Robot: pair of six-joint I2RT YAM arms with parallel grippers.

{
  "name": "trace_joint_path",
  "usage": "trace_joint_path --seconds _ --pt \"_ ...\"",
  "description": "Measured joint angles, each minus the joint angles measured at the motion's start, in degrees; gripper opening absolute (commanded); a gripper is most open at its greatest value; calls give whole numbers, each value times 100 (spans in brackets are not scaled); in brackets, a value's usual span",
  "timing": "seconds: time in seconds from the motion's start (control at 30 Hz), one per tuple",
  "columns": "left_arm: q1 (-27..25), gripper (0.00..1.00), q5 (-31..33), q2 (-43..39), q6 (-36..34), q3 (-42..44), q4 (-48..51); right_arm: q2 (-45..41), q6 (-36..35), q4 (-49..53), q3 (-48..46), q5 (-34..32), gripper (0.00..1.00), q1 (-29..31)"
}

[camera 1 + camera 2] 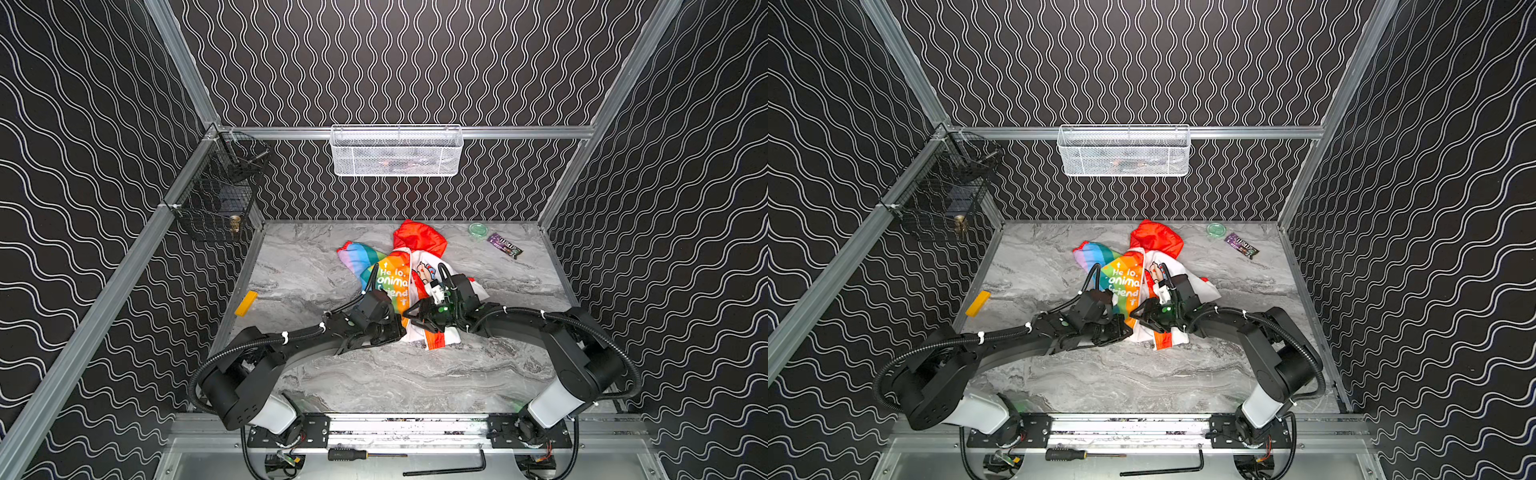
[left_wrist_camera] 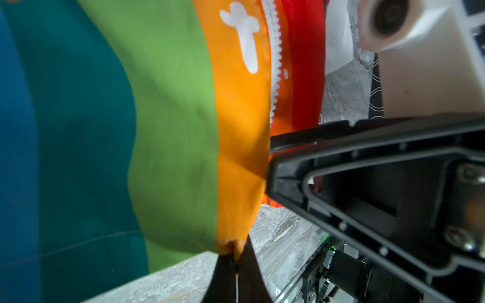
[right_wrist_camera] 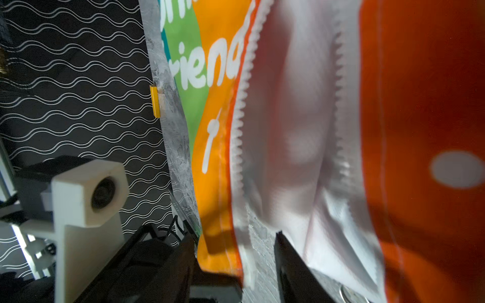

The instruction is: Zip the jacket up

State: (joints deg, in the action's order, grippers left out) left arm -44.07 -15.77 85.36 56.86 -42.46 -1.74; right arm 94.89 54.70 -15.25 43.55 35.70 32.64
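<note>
Jacket (image 1: 392, 282) lies at the table (image 1: 374, 382) centre, its 2 zipper edges (image 3: 241, 105) apart.
Left gripper (image 2: 236, 258) pinches the orange hem corner (image 2: 236, 223); right gripper (image 3: 257, 262) jaws partly spread astride 1 edge; open room reaches the table's front.

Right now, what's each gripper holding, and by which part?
Left gripper pinches the jacket at its orange bottom hem corner. Right gripper is open, holding nothing.

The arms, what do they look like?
The left arm and right arm are black with curved links and white base segments. Black ribbed hoses run along them, tied with white zip ties. Each wrist carries a white camera mount. The jaws are black open-frame triangles; a green light glows near the right ones.
</note>
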Motion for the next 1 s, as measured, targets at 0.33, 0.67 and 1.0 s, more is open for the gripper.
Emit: trace_joint_path --seconds 0.33,0.67,1.0 --pt "61 3 -245 -39 142 168 -334 -72 664 -966 -472 302 43 2" --pt "120 9 -269 -186 192 295 -509 -155 918 -1290 -549 378 11 4" --pt "166 67 -264 -612 625 848 -940 -92 1045 -1333 -435 474 0 9"
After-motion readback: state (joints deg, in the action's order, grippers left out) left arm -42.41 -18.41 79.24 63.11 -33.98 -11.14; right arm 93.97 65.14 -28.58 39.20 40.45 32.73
